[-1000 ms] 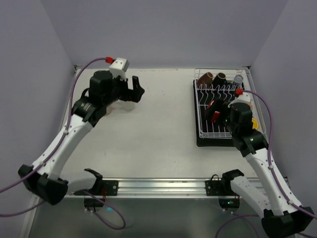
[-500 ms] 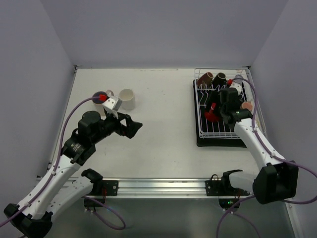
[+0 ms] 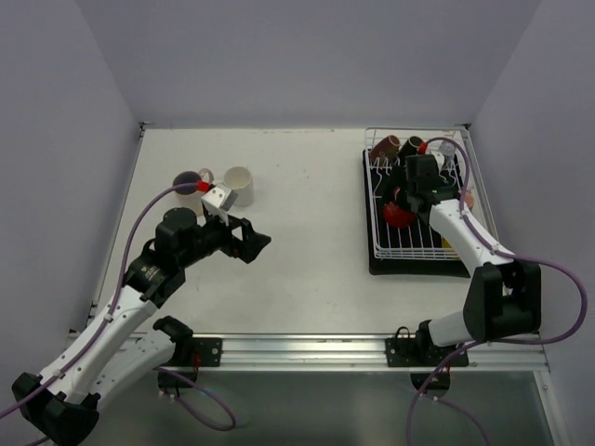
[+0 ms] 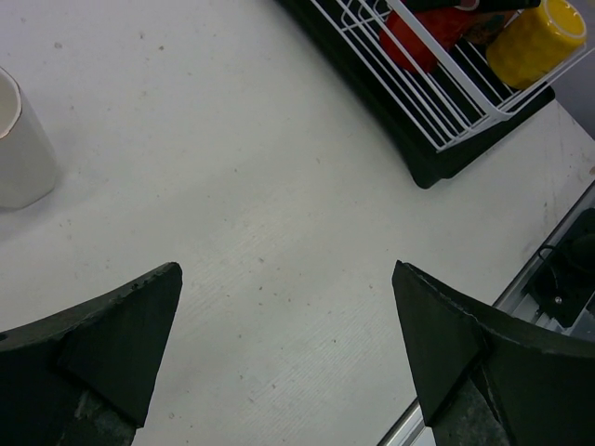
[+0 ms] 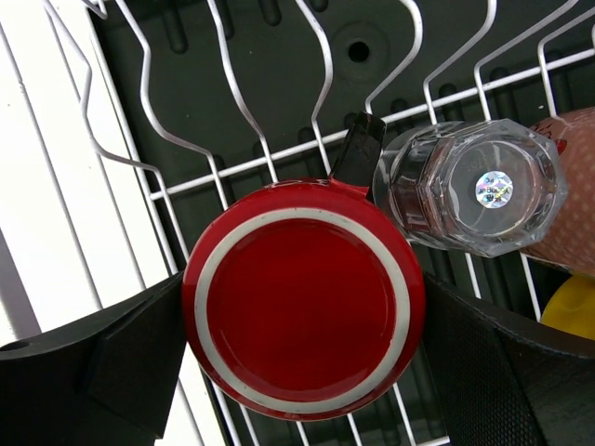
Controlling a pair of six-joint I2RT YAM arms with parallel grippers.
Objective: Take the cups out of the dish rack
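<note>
From above, the left pincer (image 3: 249, 243) hangs wide open over the bench (image 3: 307, 232), holding nothing. A white cup (image 3: 240, 186) and a pale cup with purple inside (image 3: 189, 179) stand far left. The dish rack (image 3: 418, 243) sits on the right.

The left wrist view shows that pincer's fingers (image 4: 112, 334) spread far apart over bare bench.

In the right wrist view, the right pincer (image 5: 304, 321) is open, with a finger to each side of the upside-down red mug (image 5: 304, 311) in the rack, beside a clear glass (image 5: 474, 190).
</note>
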